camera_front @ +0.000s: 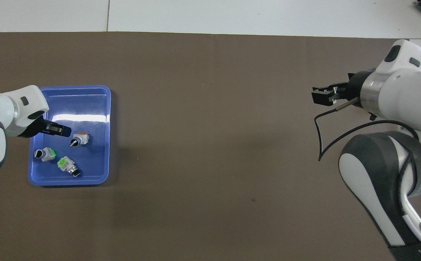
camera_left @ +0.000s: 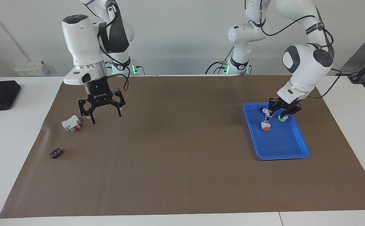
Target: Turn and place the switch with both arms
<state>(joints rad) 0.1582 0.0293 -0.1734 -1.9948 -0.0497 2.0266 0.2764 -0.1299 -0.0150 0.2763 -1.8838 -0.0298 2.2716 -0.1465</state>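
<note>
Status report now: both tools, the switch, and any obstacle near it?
Left tool over blue tray, open, just above the switch. Right tool open, moving over the mat. Two green switches lie close beside it in the tray.
</note>
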